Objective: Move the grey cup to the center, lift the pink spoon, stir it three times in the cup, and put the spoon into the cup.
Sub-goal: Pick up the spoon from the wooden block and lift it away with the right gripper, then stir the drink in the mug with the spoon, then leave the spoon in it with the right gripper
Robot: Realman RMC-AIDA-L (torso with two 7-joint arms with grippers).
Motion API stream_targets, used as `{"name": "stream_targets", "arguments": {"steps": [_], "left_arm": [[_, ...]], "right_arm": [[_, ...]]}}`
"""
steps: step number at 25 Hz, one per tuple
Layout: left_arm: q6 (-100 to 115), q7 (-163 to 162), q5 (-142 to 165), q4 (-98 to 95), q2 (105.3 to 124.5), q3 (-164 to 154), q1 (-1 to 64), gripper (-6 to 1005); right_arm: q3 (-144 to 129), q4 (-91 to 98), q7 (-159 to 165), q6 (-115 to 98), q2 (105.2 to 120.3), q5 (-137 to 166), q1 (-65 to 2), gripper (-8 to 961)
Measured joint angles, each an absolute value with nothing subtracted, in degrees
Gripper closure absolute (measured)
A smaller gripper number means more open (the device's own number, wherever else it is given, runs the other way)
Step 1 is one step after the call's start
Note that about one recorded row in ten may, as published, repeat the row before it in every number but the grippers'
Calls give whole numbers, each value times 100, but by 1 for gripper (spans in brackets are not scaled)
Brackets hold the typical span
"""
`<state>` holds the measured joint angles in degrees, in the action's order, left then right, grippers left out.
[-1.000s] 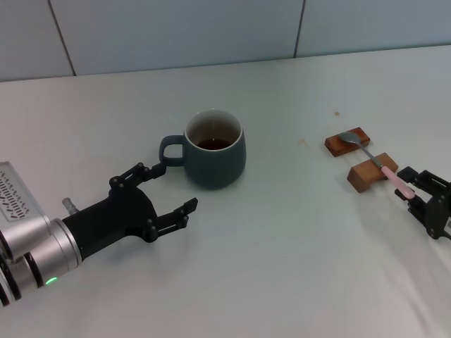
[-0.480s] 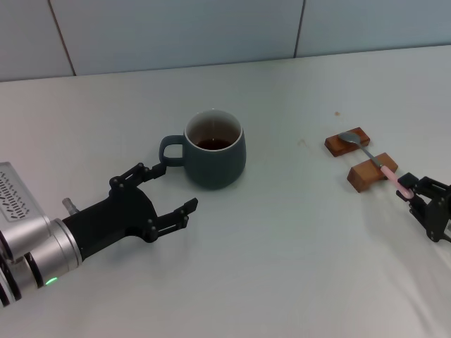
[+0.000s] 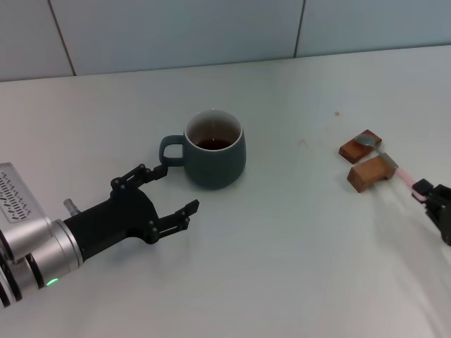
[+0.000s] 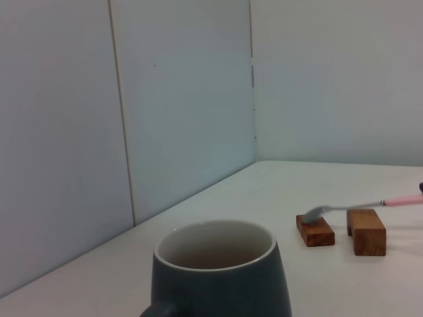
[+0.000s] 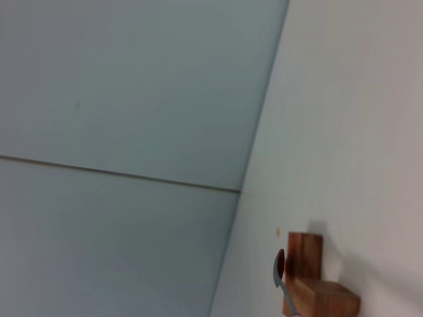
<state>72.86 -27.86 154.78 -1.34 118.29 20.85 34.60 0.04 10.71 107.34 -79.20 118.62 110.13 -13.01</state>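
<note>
Just ahead of the left end effector, near the middle of the desk, stands the grey cup, upright, its loop handle turned toward that end effector and close to the upper fingertip. The left end effector is spread open, holds nothing, and sits low over the desk; no finger touches the cup. With the cup already about central, the first step looks finished.

At the far right edge of the head view, the right end effector grips the tip of the pink spoon by its handle; its fingers look closed on it, though most of the end effector is cut off by the frame. The spoon runs away from this end effector toward the cup side, its silver bowl lying over the farther of the two wooden blocks while the shaft crosses above the nearer one. In the left wrist view the spoon appears level above the blocks, the bowl touching or nearly touching one block.

So the lift seems just begun. Still ahead are carrying the spoon across to the cup, the three stirs, and leaving it inside.

Between the right end effector and the cup lie only the two blocks and bare desk. The blocks look light and could be dragged if the spoon catches. The left end effector beside the cup may crowd the approach.
</note>
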Motion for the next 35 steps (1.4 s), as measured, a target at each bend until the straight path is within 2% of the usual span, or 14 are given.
{"name": "stream_targets", "arguments": {"steps": [5, 12, 22, 25, 31, 35], "left_arm": [[7286, -2786, 15477, -126, 11829, 2066, 3501, 152], [7282, -2793, 15478, -133, 11830, 2065, 3514, 152], [7242, -2812, 15466, -143, 11830, 2086, 3524, 152], [7242, -2823, 15455, -151, 11830, 2095, 3525, 152], [7242, -2834, 15451, -146, 11830, 2101, 3525, 152], [7242, -2838, 15450, -144, 11830, 2101, 3524, 152]], "right_arm": [[287, 1437, 10137, -8564, 11913, 11011, -1251, 838], [611, 2337, 9720, -9702, 11910, 11010, -1294, 838], [-80, 6084, 10517, -11503, 11994, 11001, -1871, 839], [-1120, 7578, 11346, -11481, 11996, 11000, -1958, 839], [-2634, 9139, 12181, -11087, 11990, 11054, -1870, 839], [-3829, 10226, 12993, -10774, 11931, 11619, -1961, 839]]}}
